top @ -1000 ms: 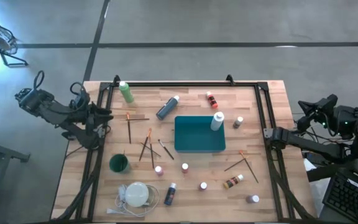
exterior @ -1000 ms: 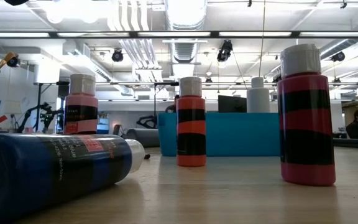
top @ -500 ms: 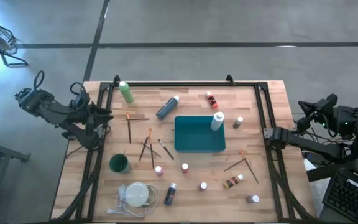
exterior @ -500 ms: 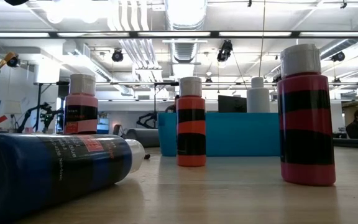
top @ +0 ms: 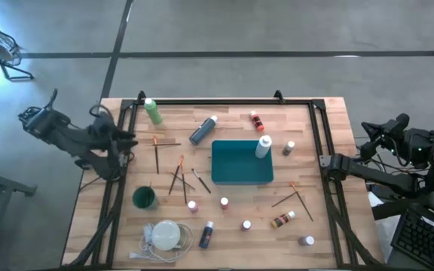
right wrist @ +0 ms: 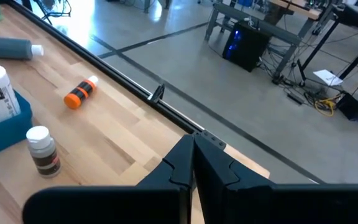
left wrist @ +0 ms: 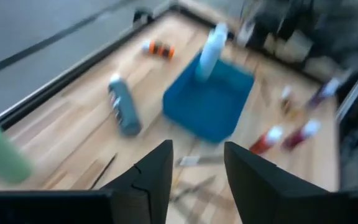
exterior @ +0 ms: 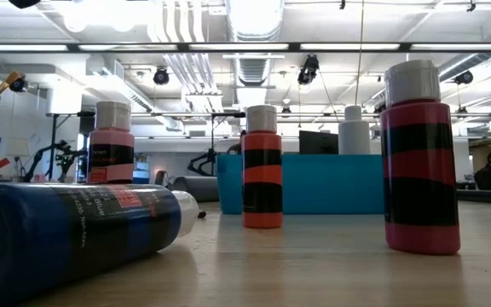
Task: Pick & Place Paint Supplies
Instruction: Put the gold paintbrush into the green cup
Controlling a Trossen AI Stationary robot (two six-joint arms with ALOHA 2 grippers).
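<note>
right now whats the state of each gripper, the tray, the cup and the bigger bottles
left gripper: open, empty, at the table's left edge
right gripper: shut, empty, at the table's right edge
teal tray: one white bottle upright in its corner
green cup: upright
green bottle: upright
grey-blue bottle: lying down

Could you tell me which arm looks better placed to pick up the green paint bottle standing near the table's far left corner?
Probably the left: its open gripper sits at the table's left edge, near the green paint bottle, while the shut right gripper waits at the opposite edge.
</note>
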